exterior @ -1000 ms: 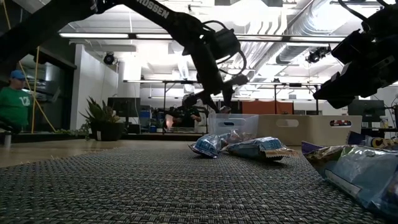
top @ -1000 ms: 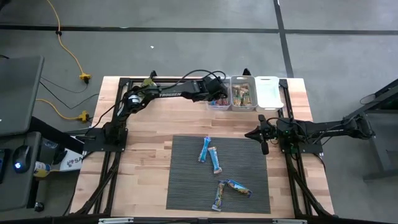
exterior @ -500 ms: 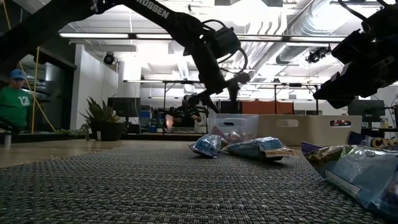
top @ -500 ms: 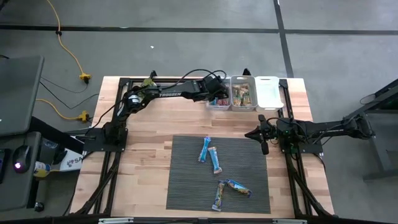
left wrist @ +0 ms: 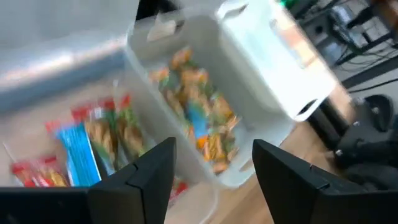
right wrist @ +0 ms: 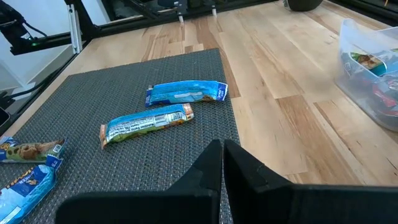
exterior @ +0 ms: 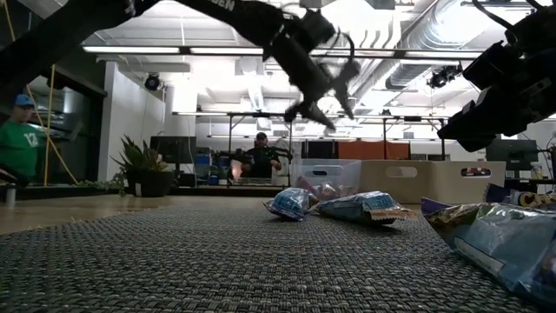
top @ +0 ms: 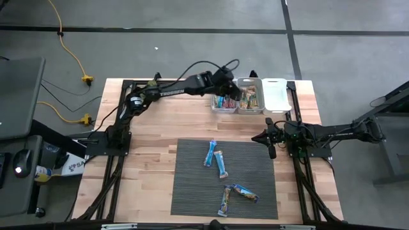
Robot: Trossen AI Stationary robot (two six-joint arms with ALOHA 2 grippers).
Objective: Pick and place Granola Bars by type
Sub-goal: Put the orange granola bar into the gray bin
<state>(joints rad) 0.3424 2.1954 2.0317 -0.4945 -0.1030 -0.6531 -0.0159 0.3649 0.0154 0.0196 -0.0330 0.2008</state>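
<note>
Tabletop (top: 153, 153): wood; grey mat (top: 223, 179) central, bare margins on both sides.
Granola Bars (top: 217, 161): four on mat; others in bins.
Bins (top: 225, 108): three along far edge; two hold bars, third's contents not discernible.
Left tool (left wrist: 211, 177): above bins, fingers apart, empty.
Right tool (right wrist: 222, 163): fingers together, at mat's right edge.
Low view only: person (exterior: 19, 139) behind.

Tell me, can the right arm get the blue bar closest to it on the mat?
Probably yes. The right gripper waits beside the mat, fingers shut, and nothing lies between it and the blue bar. It would have to open first. The left gripper is away over the bins.
</note>
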